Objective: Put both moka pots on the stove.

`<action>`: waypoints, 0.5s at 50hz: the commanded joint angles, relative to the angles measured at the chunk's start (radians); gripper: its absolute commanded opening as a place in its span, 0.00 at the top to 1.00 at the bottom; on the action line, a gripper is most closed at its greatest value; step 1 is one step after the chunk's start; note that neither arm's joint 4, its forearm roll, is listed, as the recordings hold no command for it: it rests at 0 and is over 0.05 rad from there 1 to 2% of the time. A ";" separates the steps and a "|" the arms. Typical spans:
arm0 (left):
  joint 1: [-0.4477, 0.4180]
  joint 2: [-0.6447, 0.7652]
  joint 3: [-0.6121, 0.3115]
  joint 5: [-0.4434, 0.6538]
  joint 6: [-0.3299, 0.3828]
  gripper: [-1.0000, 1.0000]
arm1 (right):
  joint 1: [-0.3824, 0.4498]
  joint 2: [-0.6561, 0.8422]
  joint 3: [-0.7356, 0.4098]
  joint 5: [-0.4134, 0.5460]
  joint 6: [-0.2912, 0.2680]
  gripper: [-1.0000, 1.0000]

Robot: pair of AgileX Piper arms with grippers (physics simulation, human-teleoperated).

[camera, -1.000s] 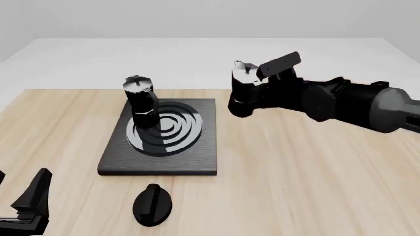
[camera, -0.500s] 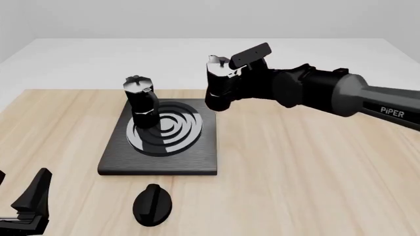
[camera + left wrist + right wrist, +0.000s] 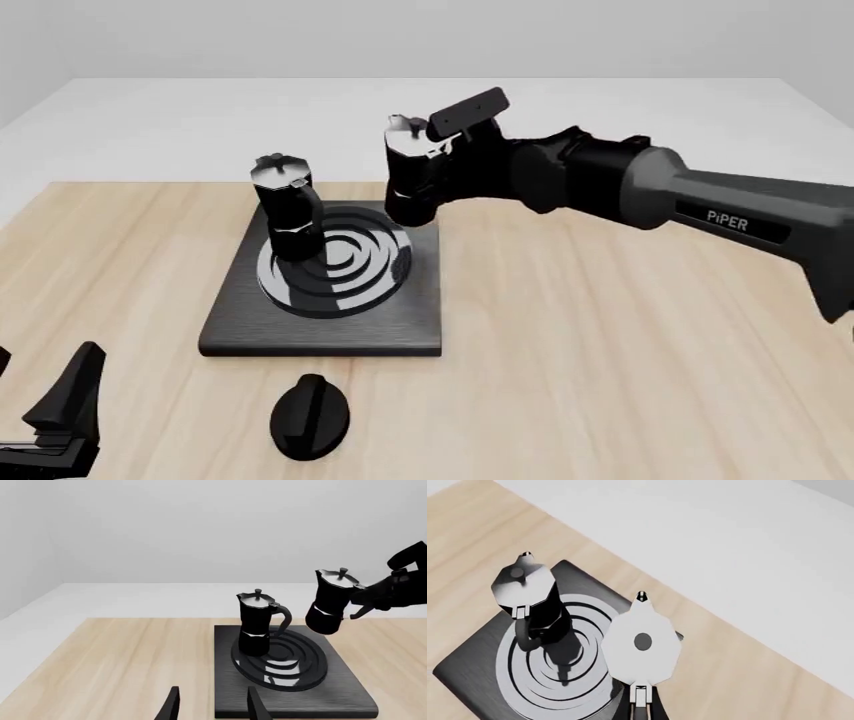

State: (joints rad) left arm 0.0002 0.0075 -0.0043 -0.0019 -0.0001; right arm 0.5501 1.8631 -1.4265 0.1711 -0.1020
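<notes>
Closest to me, I see my left gripper [image 3: 60, 420] low down, well in front of the stove [image 3: 227, 325]. Its two fingers [image 3: 171, 707] stand apart with nothing between them, so it is let go and empty. Just in front of the stove lies a low black oval knob [image 3: 311, 415] on the wooden table [image 3: 601, 350].

On the stove, the first moka pot [image 3: 286, 205] stands upright on the far left part of the burner rings [image 3: 350, 265].

Farther back, my right gripper [image 3: 447, 150] holds the second moka pot [image 3: 410, 180] up in the air over the stove's far right corner. I see it clamped on the pot's handle side, with the pot's body sticking out toward the stove. From the right wrist camera I look straight down on its silver lid [image 3: 640, 642], beside the first pot.
</notes>
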 commanded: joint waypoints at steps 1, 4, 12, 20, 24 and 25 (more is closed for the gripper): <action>0.000 0.000 0.000 0.000 0.000 0.00 | 0.019 0.012 -0.062 -0.002 0.008 1.00; 0.000 0.000 0.000 0.000 0.000 0.00 | 0.029 0.017 -0.065 -0.002 -0.001 1.00; 0.000 0.000 0.000 0.000 0.000 0.00 | 0.046 0.024 -0.066 0.000 -0.008 1.00; 0.000 0.000 0.000 0.000 0.000 0.00 | 0.064 0.029 -0.069 0.004 -0.017 1.00; 0.000 0.000 0.000 0.000 0.000 0.00 | 0.073 0.030 -0.070 0.005 -0.020 1.00; 0.000 0.000 0.000 0.000 0.000 0.00 | 0.075 0.031 -0.071 0.007 -0.020 1.00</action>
State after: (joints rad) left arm 0.0001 0.0075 -0.0043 -0.0019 -0.0001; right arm 0.6037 1.9086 -1.4653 0.1818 -0.1237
